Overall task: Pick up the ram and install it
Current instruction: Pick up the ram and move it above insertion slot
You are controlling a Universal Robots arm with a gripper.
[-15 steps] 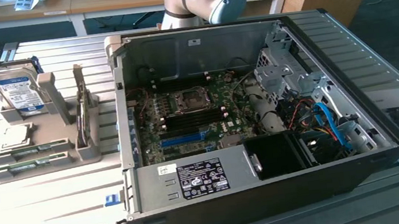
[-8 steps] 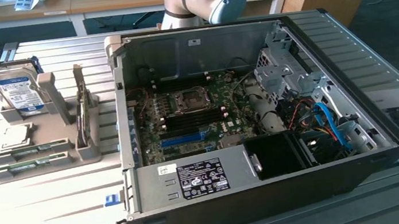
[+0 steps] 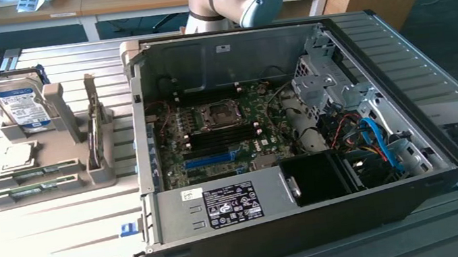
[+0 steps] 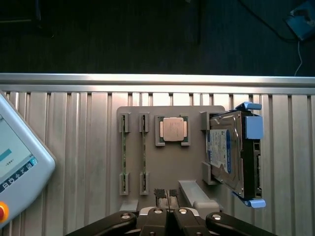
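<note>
Grey plastic holder (image 4: 167,167) sits on the ribbed aluminium table (image 4: 74,147), at the exterior view's left of one open black computer case (image 3: 314,237). In the holder we count two thin green ram sticks lying parallel in adjacent slots, the first stick (image 4: 124,150) and the second stick (image 4: 143,150). We also count one square silver processor (image 4: 173,130) and one hard drive (image 4: 226,152) on edge. The gripper (image 4: 166,194) hovers over the holder's edge near the sticks, fingers pressed together, grasping nothing.
</note>
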